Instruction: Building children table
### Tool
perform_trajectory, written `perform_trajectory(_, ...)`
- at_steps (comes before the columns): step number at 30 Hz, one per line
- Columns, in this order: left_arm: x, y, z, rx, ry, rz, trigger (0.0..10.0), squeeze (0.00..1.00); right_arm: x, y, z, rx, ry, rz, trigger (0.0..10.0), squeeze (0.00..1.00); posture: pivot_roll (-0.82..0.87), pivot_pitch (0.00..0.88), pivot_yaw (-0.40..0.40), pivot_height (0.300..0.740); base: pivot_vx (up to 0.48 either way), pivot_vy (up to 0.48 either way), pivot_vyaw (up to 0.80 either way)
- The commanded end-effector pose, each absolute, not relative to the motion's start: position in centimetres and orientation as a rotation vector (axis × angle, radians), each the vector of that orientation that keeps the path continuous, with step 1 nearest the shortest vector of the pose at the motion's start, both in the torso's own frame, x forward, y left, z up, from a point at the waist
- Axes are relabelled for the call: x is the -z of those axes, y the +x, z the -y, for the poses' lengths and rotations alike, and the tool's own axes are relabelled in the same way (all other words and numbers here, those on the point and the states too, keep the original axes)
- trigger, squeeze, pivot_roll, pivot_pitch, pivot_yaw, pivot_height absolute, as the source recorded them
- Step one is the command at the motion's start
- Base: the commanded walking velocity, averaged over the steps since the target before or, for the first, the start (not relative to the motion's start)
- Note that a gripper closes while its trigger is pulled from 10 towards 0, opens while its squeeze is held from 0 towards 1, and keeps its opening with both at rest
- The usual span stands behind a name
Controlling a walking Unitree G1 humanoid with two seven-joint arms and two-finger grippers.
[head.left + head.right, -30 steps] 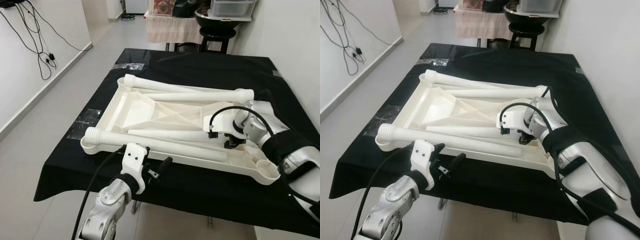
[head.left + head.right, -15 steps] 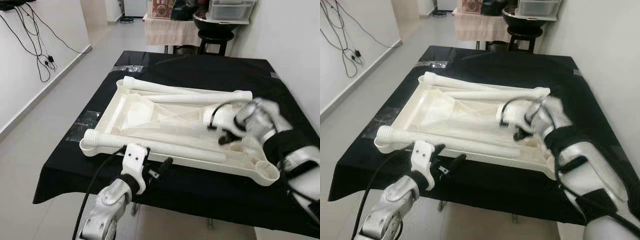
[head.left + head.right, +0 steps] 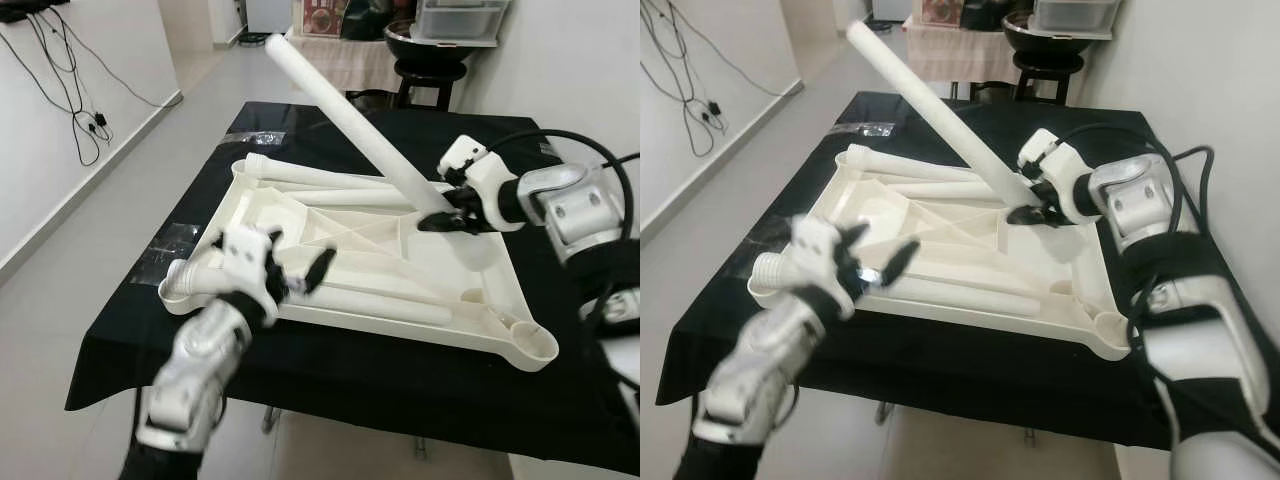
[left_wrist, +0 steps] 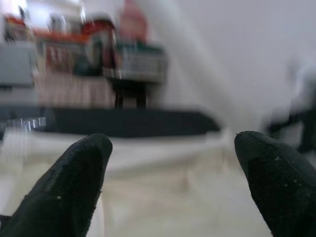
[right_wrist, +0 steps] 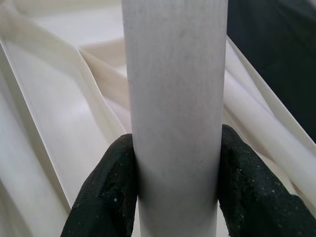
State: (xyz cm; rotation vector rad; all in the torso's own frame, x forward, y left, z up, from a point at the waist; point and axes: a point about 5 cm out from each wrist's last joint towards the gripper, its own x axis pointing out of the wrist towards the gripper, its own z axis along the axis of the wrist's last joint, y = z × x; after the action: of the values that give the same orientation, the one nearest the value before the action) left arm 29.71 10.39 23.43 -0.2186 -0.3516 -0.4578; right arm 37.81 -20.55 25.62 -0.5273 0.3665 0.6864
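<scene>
1. Black cloth covers the work surface, hanging over its near edge.
2. Clear tape patches on the cloth's left edge; another patch at the far left corner.
3. Grey tiled floor to the left.
4. White wall on the left, black cables hanging down it.
5. Black stool beyond the cloth, dark bowl-like item on top.
6. Clear plastic storage box at the top right.
7. Small cloth-draped table in the background, blurry items on it.
8. Plain white wall on the right.
</scene>
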Motion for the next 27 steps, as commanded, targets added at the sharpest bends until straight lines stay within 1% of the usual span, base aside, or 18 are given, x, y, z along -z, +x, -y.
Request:
perform_trajectory(1, -25.6, 29.8, -11.4, 0.432, -0.325, 0.415, 10.0, 1.00, -25.1, 37.4, 19.1, -0.718, -0.470, -0.312, 0.0, 0.00, 0.03, 0.032, -0.001, 0.740, 0.000, 0.000, 0.00)
perform_trajectory(2, -26.7, 29.9, -11.6, 0.442, -0.393, 0.443, 10.0, 1.00, -24.6, 37.0, 18.1, -0.754, -0.453, -0.300, 0.0, 0.00, 0.03, 0.030, 0.003, 0.740, 0.000, 0.000, 0.00)
perform_trajectory(4, -26.7, 29.9, -11.6, 0.442, -0.393, 0.443, 10.0, 1.00, -24.6, 37.0, 18.1, -0.754, -0.453, -0.300, 0.0, 0.00, 0.03, 0.030, 0.003, 0.740, 0.000, 0.000, 0.00)
perform_trajectory(5, -27.3, 30.0, -11.8, 0.454, -0.437, 0.458, 10.0, 1.00, -24.3, 36.7, 17.6, -0.777, -0.441, -0.294, 0.0, 0.00, 0.03, 0.030, 0.003, 0.740, 0.000, 0.000, 0.00)
perform_trajectory(6, -28.0, 30.1, -11.9, 0.468, -0.473, 0.474, 10.0, 0.00, -23.9, 36.3, 16.8, -0.814, -0.446, -0.284, 0.0, 0.00, 0.03, 0.025, 0.007, 0.740, 0.000, 0.000, 0.00)
perform_trajectory(8, -28.0, 30.1, -11.9, 0.468, -0.473, 0.474, 10.0, 0.00, -23.9, 36.3, 16.8, -0.814, -0.446, -0.284, 0.0, 0.00, 0.03, 0.025, 0.007, 0.740, 0.000, 0.000, 0.00)
perform_trajectory(9, -28.5, 30.4, -12.1, 0.474, -0.494, 0.485, 10.0, 0.00, -23.8, 35.7, 15.7, -0.864, -0.449, -0.267, 0.0, 0.00, 0.03, 0.023, 0.010, 0.740, 0.000, 0.000, 0.00)
perform_trajectory(10, -28.5, 30.4, -12.1, 0.474, -0.494, 0.485, 10.0, 0.00, -23.8, 35.7, 15.7, -0.864, -0.449, -0.267, 0.0, 0.00, 0.03, 0.023, 0.010, 0.740, 0.000, 0.000, 0.00)
perform_trajectory(12, -28.9, 31.1, -12.3, 0.464, -0.506, 0.488, 10.0, 0.00, -24.0, 34.7, 14.0, -0.947, -0.449, -0.228, 0.0, 0.00, 0.02, 0.020, 0.013, 0.740, 0.000, 0.000, 0.00)
perform_trajectory(17, -29.0, 31.3, -12.1, 0.468, -0.520, 0.477, 10.0, 0.00, -24.3, 34.3, 13.5, -0.964, -0.437, -0.204, 0.0, 0.00, 0.02, 0.018, 0.017, 0.740, 0.000, 0.000, 0.00)
perform_trajectory(18, -28.9, 31.3, -11.9, 0.477, -0.526, 0.470, 10.0, 0.00, -24.3, 34.0, 13.3, -0.971, -0.432, -0.197, 2.9, 0.00, 0.02, 0.015, 0.020, 0.740, 0.000, 0.000, 0.00)
perform_trajectory(20, -28.9, 31.3, -11.8, 0.487, -0.530, 0.458, 10.0, 0.00, -24.3, 33.2, 13.0, -1.006, -0.431, -0.188, 10.0, 0.00, 0.02, 0.015, 0.024, 0.740, 0.000, 0.000, 0.00)
perform_trajectory(27, -29.2, 31.8, -12.3, 0.483, -0.531, 0.452, 10.0, 0.00, -24.3, 32.1, 12.3, -1.060, -0.435, -0.175, 10.0, 0.00, 0.01, 0.016, 0.032, 0.740, 0.000, 0.000, 0.00)
